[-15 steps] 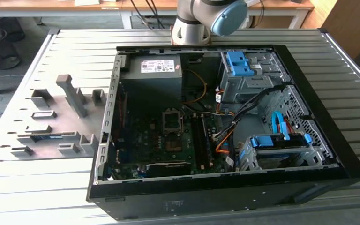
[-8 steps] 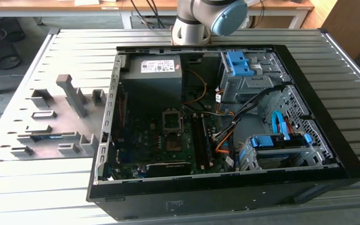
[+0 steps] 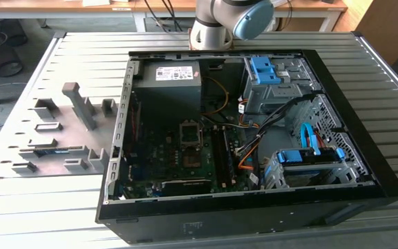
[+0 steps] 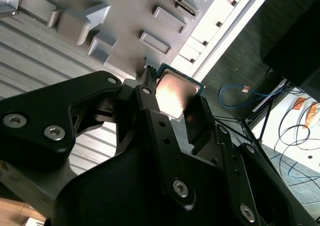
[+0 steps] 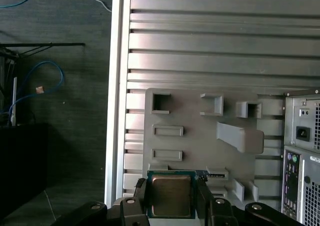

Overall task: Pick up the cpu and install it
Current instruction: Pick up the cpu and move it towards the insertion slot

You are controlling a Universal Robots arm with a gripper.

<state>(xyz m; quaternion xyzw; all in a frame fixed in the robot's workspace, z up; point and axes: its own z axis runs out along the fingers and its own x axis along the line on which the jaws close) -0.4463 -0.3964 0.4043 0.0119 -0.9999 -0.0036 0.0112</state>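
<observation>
My claw (image 5: 171, 200) is closed on the cpu (image 5: 171, 193), one finger on each of two opposite edges, its dull metal lid facing the first wrist camera and its green board edge just showing. In the second wrist view the cpu (image 4: 174, 93) sits right at the fingertips and looks to be clear of the grey fixture plate (image 5: 190, 116) behind it, though I cannot tell how far. The plate lies on the slatted metal table (image 5: 225, 35), just beside the open computer case (image 3: 385, 174), and the socket (image 3: 190, 132) on the motherboard (image 3: 174, 163) is well apart from where I hold the chip. My worry is the grip: only thin edges bear on my pads, so I judge a jolt could twist the chip or let it drop. If it tilts in my fingers, it would meet the socket skewed, and pressing it home then could damage the contacts. The plate's raised blocks and the case wall are also things the chip could clip if I carry it low.
</observation>
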